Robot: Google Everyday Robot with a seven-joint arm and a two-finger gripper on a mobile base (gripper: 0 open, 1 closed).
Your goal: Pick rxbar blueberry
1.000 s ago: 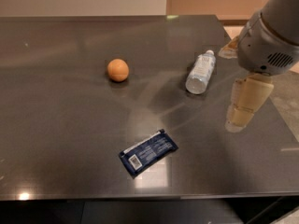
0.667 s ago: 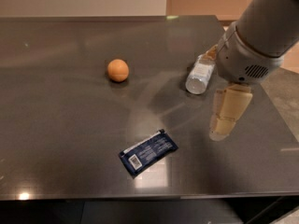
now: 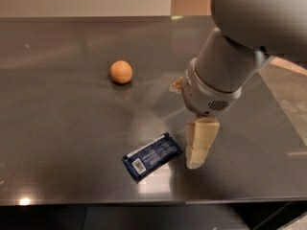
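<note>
The cream gripper (image 3: 195, 163), wide open, has swung left to just right of the flat navy-blue rxbar blueberry wrapper (image 3: 152, 156), seemingly near grasping.

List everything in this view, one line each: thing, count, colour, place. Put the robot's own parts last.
table: one, dark grey and glossy, fills most of the view.
orange ball-like fruit: one, orange, on the table, left of centre towards the far side.
rxbar blueberry: one, dark navy with a white barcode patch, flat on the table near its front edge.
arm: one, grey, reaching in from the upper right.
claw: one, beige, pointing down close beside the bar's right end.
</note>
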